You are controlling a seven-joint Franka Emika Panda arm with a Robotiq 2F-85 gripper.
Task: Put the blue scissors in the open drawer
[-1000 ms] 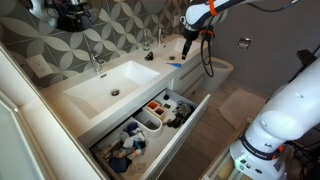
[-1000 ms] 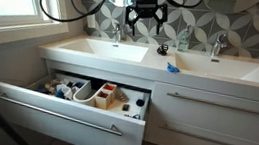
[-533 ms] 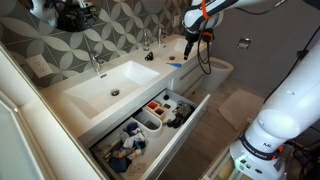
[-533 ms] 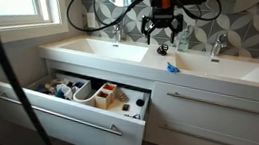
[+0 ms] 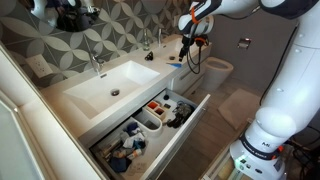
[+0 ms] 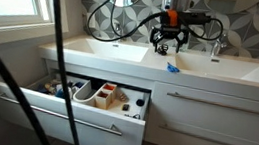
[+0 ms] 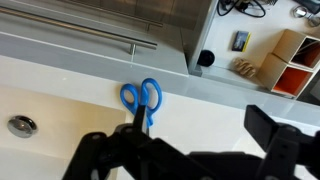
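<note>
White vanity surface (image 7: pixel 60 75) carries one pair of blue scissors (image 7: pixel 142 100) near its front edge. One gripper (image 7: pixel 195 150) hovers above, fingers apart. One open drawer (image 6: pixel 54 113) sits below.

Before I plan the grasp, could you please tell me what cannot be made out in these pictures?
Tips of the scissors: wrist view, hidden behind the open pincer.
The scissors in an exterior view: a small blue speck, handles and blades indistinct.
Contents of the drawer: small and partly hidden in the second exterior view; cut off by the frame edge in the wrist view.
</note>
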